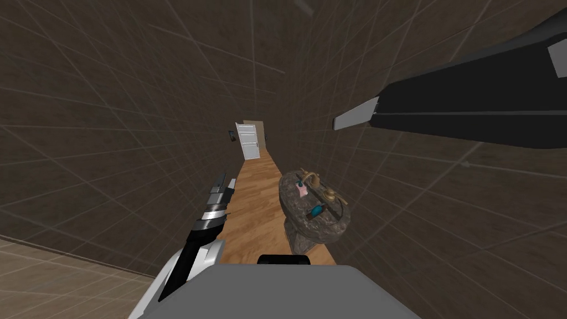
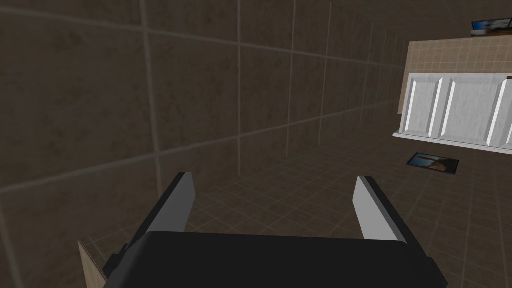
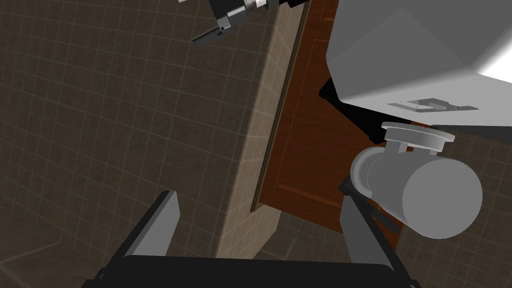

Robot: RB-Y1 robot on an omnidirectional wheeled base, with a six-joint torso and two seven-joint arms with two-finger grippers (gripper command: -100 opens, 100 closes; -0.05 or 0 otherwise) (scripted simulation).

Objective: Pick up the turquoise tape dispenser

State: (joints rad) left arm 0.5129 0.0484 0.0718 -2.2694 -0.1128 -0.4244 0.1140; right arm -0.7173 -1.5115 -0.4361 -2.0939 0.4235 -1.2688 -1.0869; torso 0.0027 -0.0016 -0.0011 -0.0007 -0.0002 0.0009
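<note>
Tape dispenser, turquoise, sits on sink; left claw and right claw apart.

Long, narrow room, kinda gloomy. Dark brown tiled walls with pale grout lines splay up on both sides. A strip of light wooden plank floor runs down the middle to a white panelled door at the far end. A small dark framed picture hangs just beside that door. A mottled grey-brown stone pedestal sink with a brass faucet stands at the planks' right edge, against the wall. Beige tiles show in the near left corner.
</note>
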